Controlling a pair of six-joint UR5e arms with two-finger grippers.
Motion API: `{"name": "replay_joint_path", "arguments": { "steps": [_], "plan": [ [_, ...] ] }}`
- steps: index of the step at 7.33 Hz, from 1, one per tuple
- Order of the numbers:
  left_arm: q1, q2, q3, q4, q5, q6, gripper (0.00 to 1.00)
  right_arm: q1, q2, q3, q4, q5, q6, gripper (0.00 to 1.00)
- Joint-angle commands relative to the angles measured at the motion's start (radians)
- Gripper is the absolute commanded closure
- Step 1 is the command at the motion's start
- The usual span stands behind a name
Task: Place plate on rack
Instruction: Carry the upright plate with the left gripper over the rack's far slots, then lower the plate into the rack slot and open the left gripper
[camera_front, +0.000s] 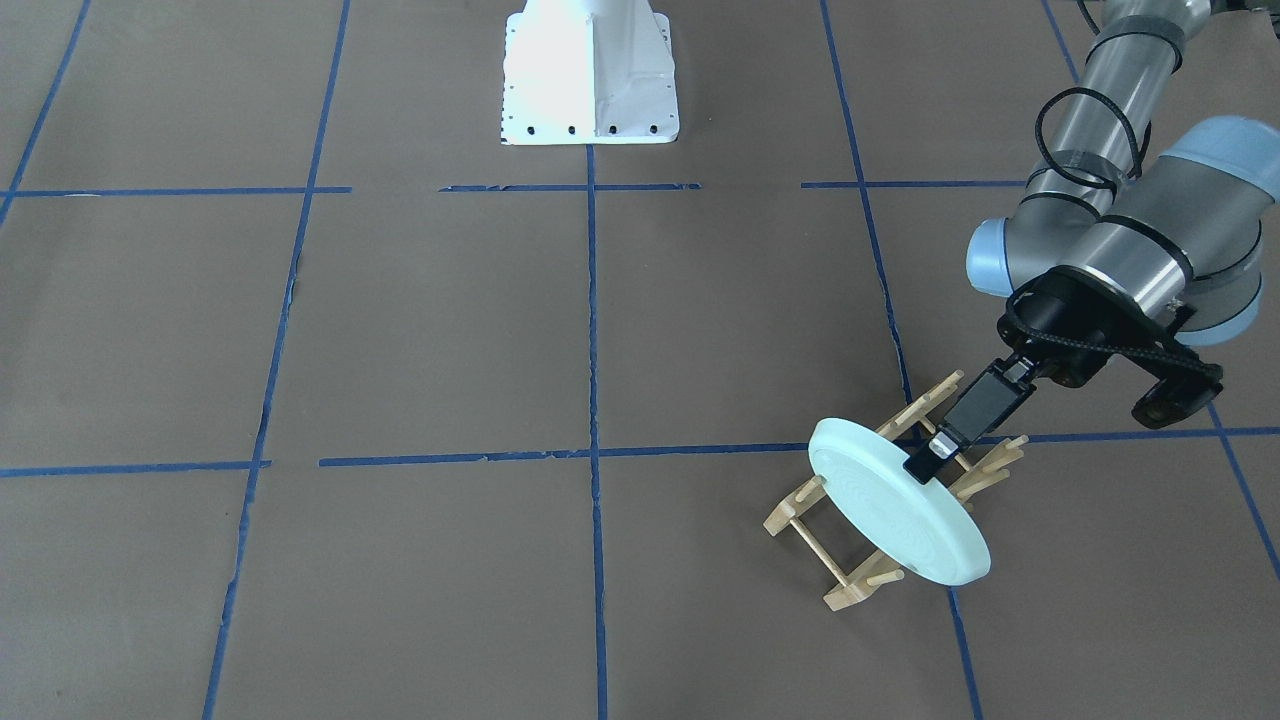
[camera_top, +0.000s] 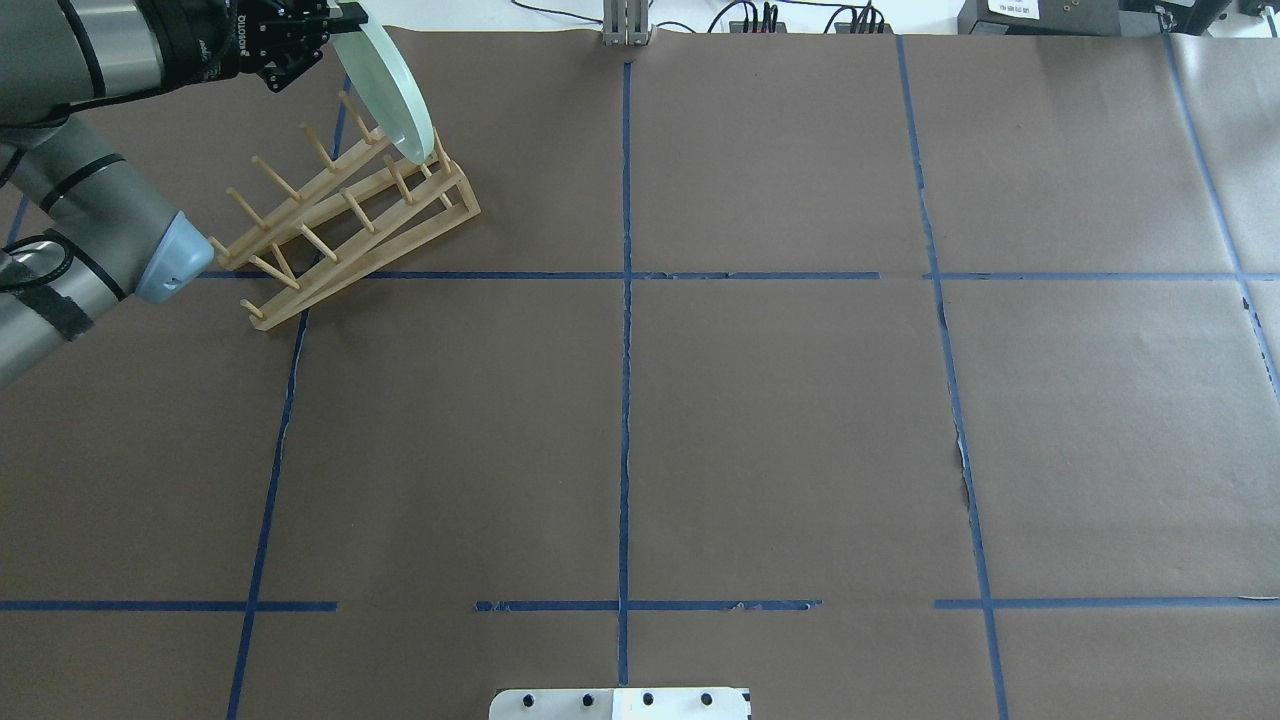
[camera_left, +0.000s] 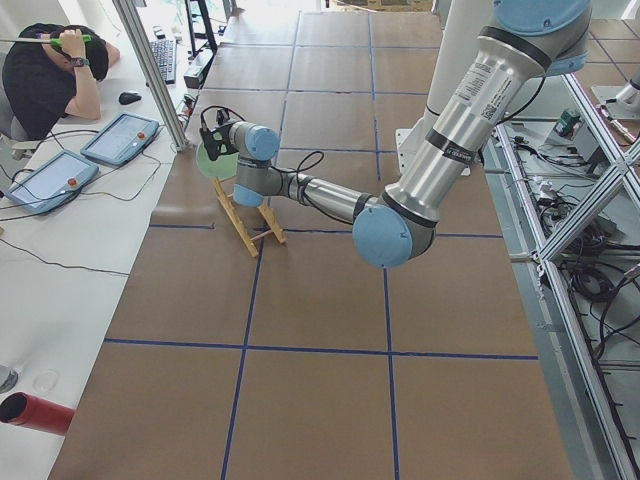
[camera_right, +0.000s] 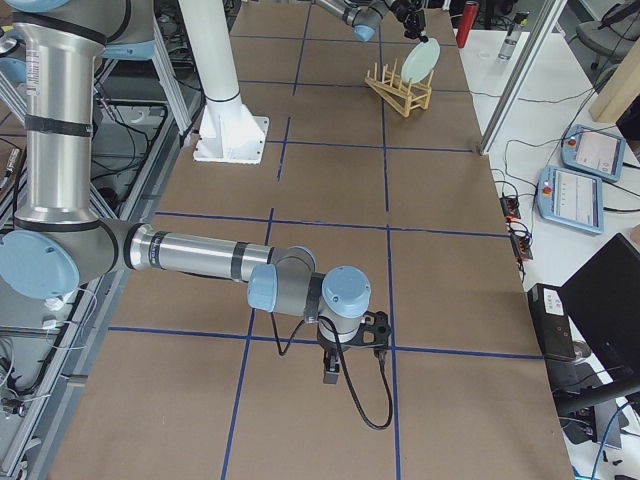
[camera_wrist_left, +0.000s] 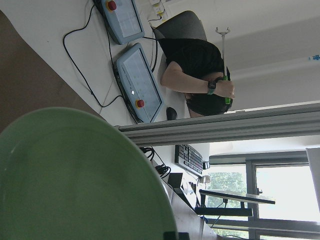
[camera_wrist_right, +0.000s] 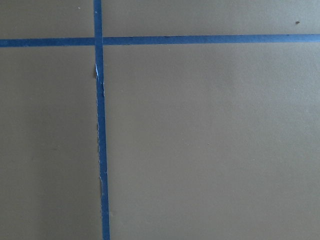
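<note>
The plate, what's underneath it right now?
The rack stands under the plate, which the left gripper holds tilted by its upper rim. The plate covers the rack's middle, so whether its lower rim touches the rails cannot be seen.

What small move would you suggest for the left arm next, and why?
Probably lower the plate slightly until its edge seats in the rack: the left gripper grips its rim, it hangs tilted over the rack's end, and I cannot tell whether it rests there.

surface: brown-papered table (camera_top: 780, 420), crossed by blue tape lines (camera_top: 626, 400) | far left: light-wood rack (camera_top: 340, 225) standing on paper | near centre: white base plate (camera_top: 620, 703)
</note>
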Motion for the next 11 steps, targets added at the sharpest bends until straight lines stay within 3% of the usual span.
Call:
{"name": "replay_joint_path", "arguments": {
  "steps": [1,3,5,6,8,11],
  "plan": [
    [0.014,0.005,0.015,0.000,0.005,0.020,1.00,0.000,0.000,-0.001,0.000,0.000,0.000,0.00],
    [0.014,0.008,0.038,0.002,0.005,0.035,0.99,0.000,0.000,-0.001,0.000,0.000,0.000,0.00],
    [0.014,0.010,0.038,0.003,0.007,0.035,0.27,0.001,0.000,-0.001,0.000,0.000,0.000,0.00],
    [0.014,0.010,0.033,0.005,0.005,0.035,0.00,0.000,0.000,0.001,0.000,0.000,0.000,0.00],
    [0.007,0.010,0.010,0.049,-0.043,0.060,0.00,0.000,0.000,0.001,0.000,0.000,0.000,0.00],
    [-0.082,0.170,-0.193,0.442,-0.339,0.474,0.00,0.000,0.000,0.001,0.000,0.000,0.000,0.00]
  ]
}}
